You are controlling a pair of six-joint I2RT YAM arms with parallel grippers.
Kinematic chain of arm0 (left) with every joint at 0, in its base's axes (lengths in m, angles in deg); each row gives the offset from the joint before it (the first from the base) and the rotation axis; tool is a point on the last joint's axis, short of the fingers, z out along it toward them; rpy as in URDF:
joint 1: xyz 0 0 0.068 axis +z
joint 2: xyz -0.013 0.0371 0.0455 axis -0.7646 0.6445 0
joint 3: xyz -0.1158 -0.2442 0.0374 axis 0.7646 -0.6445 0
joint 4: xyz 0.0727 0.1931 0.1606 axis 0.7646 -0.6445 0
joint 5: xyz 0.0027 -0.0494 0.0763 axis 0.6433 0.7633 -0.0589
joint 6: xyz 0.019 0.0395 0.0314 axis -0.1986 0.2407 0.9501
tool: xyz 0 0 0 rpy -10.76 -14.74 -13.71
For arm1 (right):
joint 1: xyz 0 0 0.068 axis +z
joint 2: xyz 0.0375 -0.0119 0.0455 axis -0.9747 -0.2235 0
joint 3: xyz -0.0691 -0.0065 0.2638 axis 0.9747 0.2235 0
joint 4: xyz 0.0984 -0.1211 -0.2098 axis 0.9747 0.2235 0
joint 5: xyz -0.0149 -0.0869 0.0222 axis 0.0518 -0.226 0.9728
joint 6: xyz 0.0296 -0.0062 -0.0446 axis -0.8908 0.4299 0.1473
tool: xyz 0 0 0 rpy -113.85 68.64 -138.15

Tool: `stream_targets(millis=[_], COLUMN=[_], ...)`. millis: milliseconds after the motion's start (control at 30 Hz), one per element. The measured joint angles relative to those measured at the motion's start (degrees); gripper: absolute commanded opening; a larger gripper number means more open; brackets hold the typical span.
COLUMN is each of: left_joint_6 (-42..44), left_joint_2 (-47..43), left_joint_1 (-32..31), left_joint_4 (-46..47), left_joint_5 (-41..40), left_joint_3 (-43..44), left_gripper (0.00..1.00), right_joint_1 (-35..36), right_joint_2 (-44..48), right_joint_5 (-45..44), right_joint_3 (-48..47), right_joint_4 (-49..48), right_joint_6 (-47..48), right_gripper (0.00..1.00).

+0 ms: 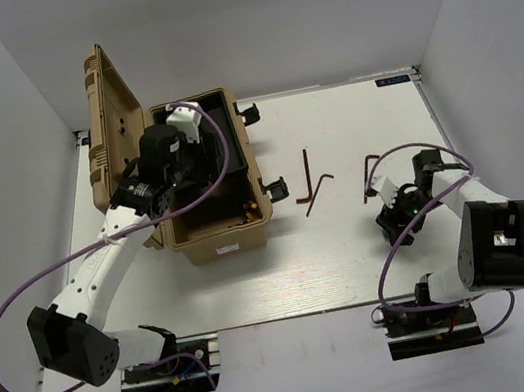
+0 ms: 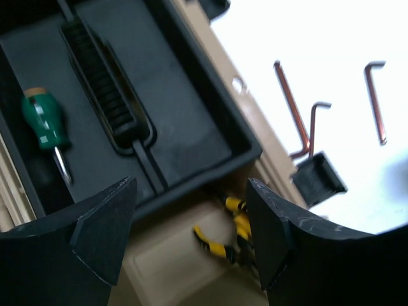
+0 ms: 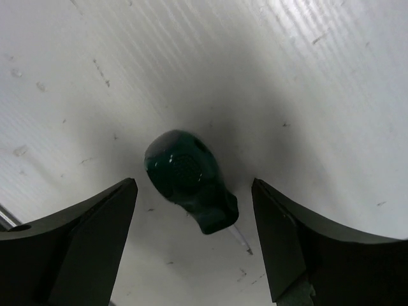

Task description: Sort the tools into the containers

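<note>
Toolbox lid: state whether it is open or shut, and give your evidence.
Open. The lid stands raised at the left, exposing the black tray.

From above, my left arm [image 1: 109, 248] covers much of the toolbox [image 1: 220, 246] interior, and my right gripper [image 1: 400, 217] hides the green screwdriver [image 3: 188, 178]. On the left wrist camera, the tray [image 2: 191, 121] and one finger [image 2: 287, 242] hide part of the pliers [image 2: 213, 241].

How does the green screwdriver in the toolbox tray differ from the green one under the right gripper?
Place: the tray screwdriver lies in the black tray; the table screwdriver lies on the white table.
Gripper: the table screwdriver is straddled by the open right gripper; the tray screwdriver lies off to one side of the open left gripper.
Shared: green handles, neither gripped.
</note>
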Motion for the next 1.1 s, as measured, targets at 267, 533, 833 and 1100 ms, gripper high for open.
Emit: stream_targets(millis=[267,533,833,1100], left_joint_6=[-1.1,-2.1,-1.3,-1.0], left_joint_2=[-4.2,-12.5,-24.4,-23.0], left_joint_1=[-0.1,-0.2,-1.0,-1.0], left_joint_4=[-1.3,1.6,14.3,17.8], left_joint_5=[0.9,9.0,23.3,26.3], left_joint_3=[-2.4,-7.1,-13.1,-8.8], left_gripper=[0.81,0.85,0.86,0.87], right_joint_1=[3.7,5.9,23.8,39.7], right_joint_2=[2.5,3.3,-13.4,-37.0], right_joint_5=[-4.2,0.0,13.7,15.5], right_joint_3=[3.1,-2.4,-53.0,-84.4], right_joint_4=[-7.8,2.5,15.6,11.8], right_joint_6=[1.2,-1.2,-20.2,-40.8], right_gripper=[0.22,0.0,0.0,0.0])
